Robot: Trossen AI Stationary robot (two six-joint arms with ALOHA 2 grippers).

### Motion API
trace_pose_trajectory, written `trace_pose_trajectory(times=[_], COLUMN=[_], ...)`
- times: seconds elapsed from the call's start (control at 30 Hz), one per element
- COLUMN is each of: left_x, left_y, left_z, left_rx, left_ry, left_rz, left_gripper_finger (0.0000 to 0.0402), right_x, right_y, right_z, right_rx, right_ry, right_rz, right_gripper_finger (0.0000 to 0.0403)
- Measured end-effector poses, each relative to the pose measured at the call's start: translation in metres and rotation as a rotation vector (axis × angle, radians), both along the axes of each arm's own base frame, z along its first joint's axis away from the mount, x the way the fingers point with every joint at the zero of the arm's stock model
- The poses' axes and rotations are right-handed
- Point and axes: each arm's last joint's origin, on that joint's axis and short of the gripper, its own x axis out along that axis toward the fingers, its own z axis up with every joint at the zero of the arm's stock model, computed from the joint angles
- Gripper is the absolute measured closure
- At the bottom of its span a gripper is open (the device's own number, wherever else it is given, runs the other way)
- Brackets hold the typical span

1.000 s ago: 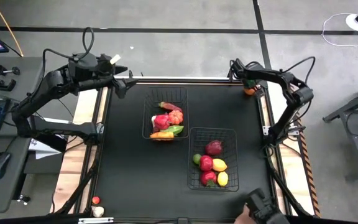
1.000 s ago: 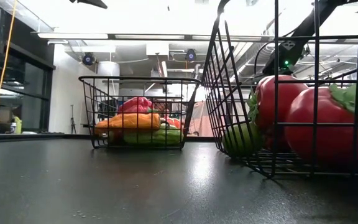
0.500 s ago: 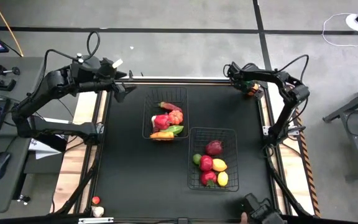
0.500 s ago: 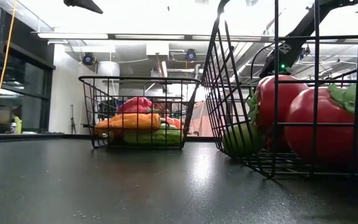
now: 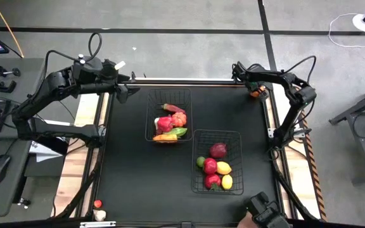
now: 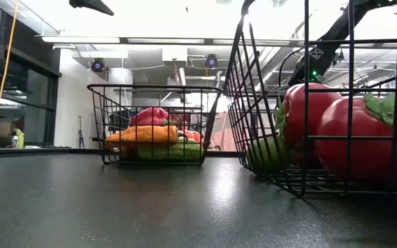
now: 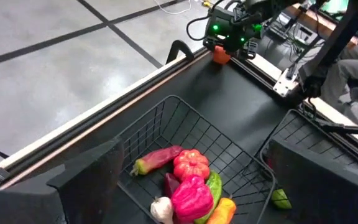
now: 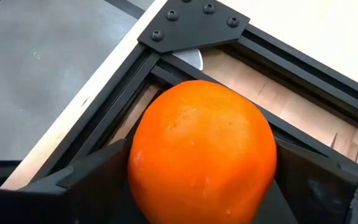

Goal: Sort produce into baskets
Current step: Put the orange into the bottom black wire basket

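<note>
Right gripper (image 8: pixel 197 186): an orange (image 8: pixel 202 152) is clasped between its fingers | Left gripper (image 7: pixel 191 180): fingers held apart, a basket (image 7: pixel 166 115) seen beyond them

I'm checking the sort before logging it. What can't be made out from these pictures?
- Small red piece by the table's near left corner: high view, too small to identify.
- Lower produce in the left basket: covered by the pink piece.
- Right basket: low view, cropped.
</note>
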Motion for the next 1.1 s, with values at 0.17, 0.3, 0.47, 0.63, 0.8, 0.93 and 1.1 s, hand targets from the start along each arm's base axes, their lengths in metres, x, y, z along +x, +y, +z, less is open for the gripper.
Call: trace_pose_trajectory(times=[0.17, 0.3, 0.47, 0.63, 0.8, 0.93, 1.1], left_x=[0.000, 0.001, 0.002, 0.002, 0.002, 0.002, 0.008], left_y=[0.000, -0.002, -0.004, -0.005, -0.005, -0.003, 0.002], left_z=[0.000, 0.000, 0.000, 0.000, 0.000, 0.001, 0.002], left_rx=[-0.010, -0.012, -0.012, -0.006, 0.012, 0.050, 0.098], left_ry=[-0.005, -0.001, -0.001, 0.003, 0.010, 0.007, 0.015], left_rz=[0.005, -0.007, -0.025, -0.033, -0.043, -0.013, 0.067], left_gripper_finger=[0.0012, 0.0012, 0.0012, 0.0012, 0.0012, 0.0012, 0.0012], right_x=[-0.001, -0.002, -0.003, 0.005, 0.024, 0.036, 0.058], right_y=[0.001, 0.003, 0.003, 0.010, 0.031, 0.057, 0.102], right_z=[-0.001, -0.002, -0.001, 0.004, 0.029, 0.065, 0.108], right_rx=[0.008, 0.053, 0.129, 0.177, 0.134, 0.018, -0.147], right_ry=[0.011, 0.016, 0.014, -0.003, -0.051, -0.041, -0.108], right_rz=[-0.005, 0.018, 0.094, 0.202, 0.362, 0.523, 0.826], right_gripper_finger=[0.0055, 0.0098, 0.0121, 0.0121, 0.0121, 0.0121, 0.0122])
